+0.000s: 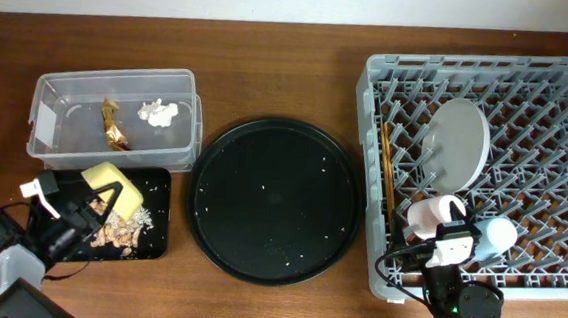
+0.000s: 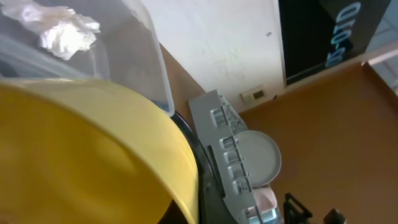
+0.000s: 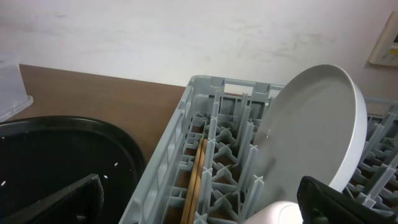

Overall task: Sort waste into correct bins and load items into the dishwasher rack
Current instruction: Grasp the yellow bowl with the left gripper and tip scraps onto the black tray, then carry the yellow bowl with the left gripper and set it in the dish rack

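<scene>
While the bowl is held tilted over the flat tray at the near-left corner of the worktop, it is clamped by the left gripper. Scraps are scattered on that tray below the bowl. Behind it, toward the far-left corner, the tub is set with the wrapper and the tissue lying apart on its floor. The round tray is placed mid-worktop, flecked with pale crumbs. The rack is set along the right edge. In it the plate is stood on edge among the pegs, the chopsticks are laid by its left wall, and the pink cup and blue cup are lodged near its front. The right gripper is spread wide, the pink cup seen low between its fingers — whether it is touched cannot be told.
</scene>
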Available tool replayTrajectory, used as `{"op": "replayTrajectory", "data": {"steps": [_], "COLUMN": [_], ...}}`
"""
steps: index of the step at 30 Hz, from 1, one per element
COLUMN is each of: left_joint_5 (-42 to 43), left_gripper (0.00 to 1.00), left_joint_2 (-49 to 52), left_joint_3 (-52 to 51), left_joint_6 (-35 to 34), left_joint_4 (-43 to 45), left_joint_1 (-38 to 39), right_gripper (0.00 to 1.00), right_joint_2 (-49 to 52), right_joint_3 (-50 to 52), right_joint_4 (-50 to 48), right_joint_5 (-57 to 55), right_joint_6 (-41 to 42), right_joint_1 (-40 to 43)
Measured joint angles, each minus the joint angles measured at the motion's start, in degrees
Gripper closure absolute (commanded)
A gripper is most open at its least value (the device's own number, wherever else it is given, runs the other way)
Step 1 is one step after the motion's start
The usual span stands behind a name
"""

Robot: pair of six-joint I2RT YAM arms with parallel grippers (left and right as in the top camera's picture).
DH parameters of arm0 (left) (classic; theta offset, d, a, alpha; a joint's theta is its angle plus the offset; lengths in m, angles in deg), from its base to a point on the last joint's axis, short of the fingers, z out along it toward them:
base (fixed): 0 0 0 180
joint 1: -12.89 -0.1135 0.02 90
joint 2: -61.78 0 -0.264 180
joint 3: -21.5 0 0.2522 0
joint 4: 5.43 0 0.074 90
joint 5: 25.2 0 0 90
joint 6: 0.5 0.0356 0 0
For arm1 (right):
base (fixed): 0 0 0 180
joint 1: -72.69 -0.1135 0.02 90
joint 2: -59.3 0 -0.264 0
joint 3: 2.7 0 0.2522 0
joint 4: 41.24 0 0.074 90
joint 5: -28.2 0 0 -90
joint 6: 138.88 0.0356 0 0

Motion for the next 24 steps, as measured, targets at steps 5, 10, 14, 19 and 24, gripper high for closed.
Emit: {"op": "replayTrajectory", "data": {"steps": [5, 10, 14, 19, 24], "left_joint_5": [-0.22, -0.66, -2.93, -1.11, -5.97], "left_gripper": [1.0, 1.0, 1.0, 1.0, 1.0], "left_joint_2": [0.0, -0.09, -0.22, -0.57, -0.74], "left_joint_3": [-0.13, -0.13, -0.02, 1.7, 6.4], "left_joint_6": [-0.52, -4.42, -7.85, -10.01, -29.07], "left_joint_4": [2.75, 5.03, 7.13, 10.6, 42.14], "left_joint_1": [1.55, 3.58, 10.1, 30.84, 51.45], "right_gripper": [0.02, 0.02, 0.02, 0.02, 0.02], "right_joint_2": [0.0, 0.0, 0.0, 0.0, 0.0], "right_joint_3": [0.0, 0.0, 0.0, 0.0, 0.0], "right_joint_4": [0.0, 0.0, 0.0, 0.0, 0.02], "right_joint_5": [0.0, 0.0, 0.0, 0.0, 0.02], "right_joint_6": [-0.02, 0.0, -0.04, -0.02, -0.02], "right_joint_1": [0.0, 0.0, 0.0, 0.0, 0.0]}}
